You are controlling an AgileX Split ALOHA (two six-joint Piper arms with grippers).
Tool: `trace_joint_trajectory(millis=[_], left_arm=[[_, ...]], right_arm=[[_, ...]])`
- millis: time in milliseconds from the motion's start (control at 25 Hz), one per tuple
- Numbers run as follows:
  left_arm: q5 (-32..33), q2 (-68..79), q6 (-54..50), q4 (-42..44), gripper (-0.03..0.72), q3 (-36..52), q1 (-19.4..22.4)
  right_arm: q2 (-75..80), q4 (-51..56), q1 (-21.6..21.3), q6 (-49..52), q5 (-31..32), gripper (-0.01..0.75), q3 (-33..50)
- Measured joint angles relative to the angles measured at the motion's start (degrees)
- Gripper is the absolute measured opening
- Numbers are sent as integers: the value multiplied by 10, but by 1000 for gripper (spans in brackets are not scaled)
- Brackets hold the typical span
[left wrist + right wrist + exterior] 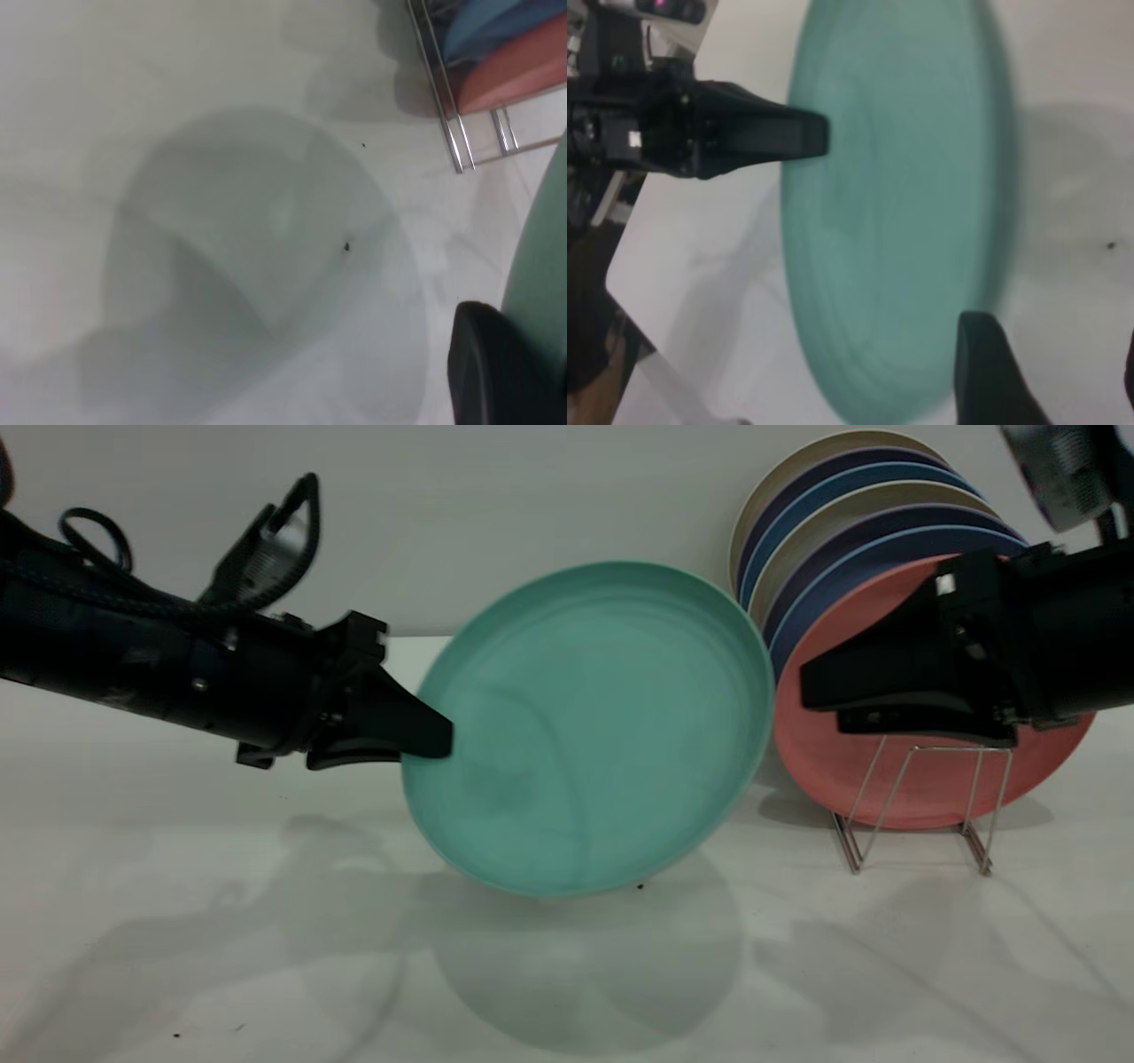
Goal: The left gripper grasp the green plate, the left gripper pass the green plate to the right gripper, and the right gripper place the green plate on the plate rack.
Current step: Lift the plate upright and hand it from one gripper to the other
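The green plate (602, 726) hangs tilted almost upright, above the white table (266, 957), with its shadow below it. My left gripper (430, 742) is shut on the plate's left rim; one black finger (496, 372) lies against the plate's edge (540, 266). My right gripper (819, 707) is open just to the right of the plate's right rim, a small gap away. In the right wrist view the plate (895, 212) fills the middle, my right gripper (1054, 372) stands wide beside its near edge, and the left gripper (811, 137) holds the far rim.
The plate rack (921, 806) stands at the right behind my right gripper. A pink plate (886, 779) leans in its front slot, with several blue and beige plates (850, 522) behind it. A wall closes the back.
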Motion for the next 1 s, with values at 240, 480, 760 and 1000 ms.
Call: trace_joint_trajectory(millis=[240,480,760,1000], left_arm=[[-1,0,0,-10,20,0,-18],[16,0,0,-16,20,0,-24],[18,0,-1,-17,20,0,-56],[22,0,2,-17,20,0,-60]], right_arm=[[0,0,19,0,-9,391,-8],[0,0,19,0,-15,391,-8],[0,0,19,0,-19,391,-8],[0,0,19,13,-22,389,-9]])
